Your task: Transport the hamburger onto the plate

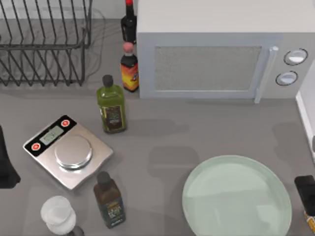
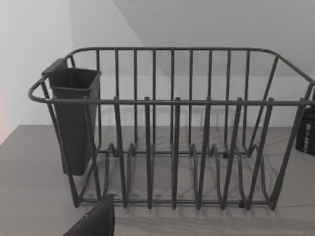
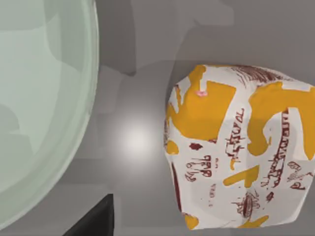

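Hamburger (image 3: 236, 147) on the table just beside the plate (image 1: 236, 196), apart from its rim, at the right edge near the right gripper (image 1: 306, 189). Left gripper (image 1: 5, 162) at the left edge. Finger state of both: cannot tell.
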Available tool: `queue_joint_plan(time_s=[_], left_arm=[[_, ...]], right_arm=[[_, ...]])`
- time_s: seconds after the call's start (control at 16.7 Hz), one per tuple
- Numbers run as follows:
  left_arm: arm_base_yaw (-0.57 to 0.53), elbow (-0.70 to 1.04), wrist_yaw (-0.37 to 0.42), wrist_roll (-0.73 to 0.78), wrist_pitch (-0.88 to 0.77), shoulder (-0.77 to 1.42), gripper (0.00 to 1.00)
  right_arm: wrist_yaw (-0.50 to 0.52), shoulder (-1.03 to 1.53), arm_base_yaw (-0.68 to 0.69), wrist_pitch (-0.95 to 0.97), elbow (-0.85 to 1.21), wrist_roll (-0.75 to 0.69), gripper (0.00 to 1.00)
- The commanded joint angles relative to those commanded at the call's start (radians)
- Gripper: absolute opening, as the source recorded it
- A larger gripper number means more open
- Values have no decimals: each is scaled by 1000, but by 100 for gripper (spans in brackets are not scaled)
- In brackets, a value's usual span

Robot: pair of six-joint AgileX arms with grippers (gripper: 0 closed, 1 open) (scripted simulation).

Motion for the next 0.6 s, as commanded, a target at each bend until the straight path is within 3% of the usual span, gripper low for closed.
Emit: queue_joint_plan(time_s=[0.3, 0.6], left_arm=[[0, 0, 0, 0, 0, 0, 100], [0, 0, 0, 0, 0, 0, 100]], right_arm=[[0, 18, -3, 41, -26, -2, 100], [0, 132, 0, 278, -136, 2, 100]])
